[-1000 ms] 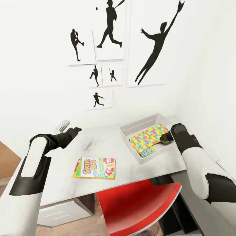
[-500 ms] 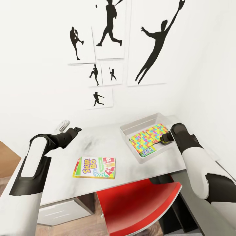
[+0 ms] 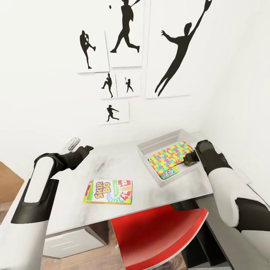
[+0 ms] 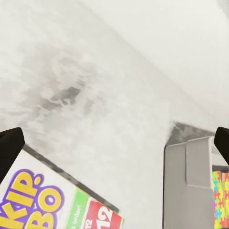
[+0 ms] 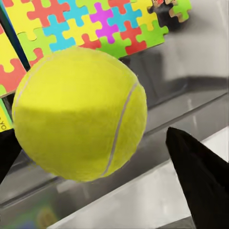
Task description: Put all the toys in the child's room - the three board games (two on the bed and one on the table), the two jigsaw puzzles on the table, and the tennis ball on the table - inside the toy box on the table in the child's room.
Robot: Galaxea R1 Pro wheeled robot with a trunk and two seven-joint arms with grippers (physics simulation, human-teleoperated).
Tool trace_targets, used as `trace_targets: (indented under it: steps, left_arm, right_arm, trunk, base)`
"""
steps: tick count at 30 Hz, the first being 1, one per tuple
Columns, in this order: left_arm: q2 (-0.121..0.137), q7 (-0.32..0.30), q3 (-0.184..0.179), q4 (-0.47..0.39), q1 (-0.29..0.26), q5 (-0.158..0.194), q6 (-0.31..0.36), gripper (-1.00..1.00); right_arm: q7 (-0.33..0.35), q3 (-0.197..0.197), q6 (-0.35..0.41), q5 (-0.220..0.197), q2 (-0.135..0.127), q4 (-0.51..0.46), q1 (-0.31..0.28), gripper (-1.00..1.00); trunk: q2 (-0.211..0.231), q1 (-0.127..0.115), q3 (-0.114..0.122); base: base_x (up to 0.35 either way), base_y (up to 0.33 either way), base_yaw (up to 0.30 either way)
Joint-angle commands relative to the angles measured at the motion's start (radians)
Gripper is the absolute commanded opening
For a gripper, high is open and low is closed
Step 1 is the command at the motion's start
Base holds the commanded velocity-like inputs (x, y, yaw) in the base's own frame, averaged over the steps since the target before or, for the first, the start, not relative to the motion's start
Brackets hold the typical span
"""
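Note:
The grey toy box (image 3: 162,141) stands on the white table (image 3: 112,165) at the right, with two colourful jigsaw puzzles (image 3: 167,157) lying inside. My right gripper (image 3: 188,159) hovers over the box's near right side. The yellow tennis ball (image 5: 78,112) sits between its spread fingers (image 5: 198,176), with a gap showing on one side. A Skip-Bo board game (image 3: 108,192) lies flat near the table's front edge. My left gripper (image 3: 85,149) hangs open and empty above the table's left part, with the game (image 4: 43,200) and the box's corner (image 4: 188,176) ahead of it.
A red chair (image 3: 161,232) is pushed in under the table's front edge. Silhouette posters (image 3: 125,37) hang on the wall behind. A small white object (image 3: 73,142) lies at the table's far left. The wall closes in on the right.

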Motion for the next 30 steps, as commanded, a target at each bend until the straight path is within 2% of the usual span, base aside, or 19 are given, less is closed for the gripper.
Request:
trace_targets:
  steps: [1, 23, 30]
  left_arm:
    - [0.001, 0.009, -0.001, -0.001, -0.001, 0.007, 0.001, 1.00]
    - [0.000, 0.011, -0.002, -0.001, -0.001, 0.006, 0.003, 1.00]
    - [0.000, 0.011, -0.002, 0.000, -0.001, 0.006, 0.003, 1.00]
  right_arm:
    - [0.009, -0.003, 0.004, 0.011, 0.001, -0.001, -0.002, 1.00]
    - [0.008, -0.003, 0.009, 0.010, 0.001, -0.001, -0.011, 1.00]
    - [0.011, -0.003, 0.011, 0.009, 0.002, -0.018, -0.033, 1.00]
  trunk:
    - [-0.002, 0.001, -0.002]
    - [-0.002, 0.001, -0.002]
    - [-0.002, 0.001, -0.002]
  base:
    - [0.000, 0.000, 0.000]
    - [0.000, 0.000, 0.000]
    - [0.000, 0.000, 0.000]
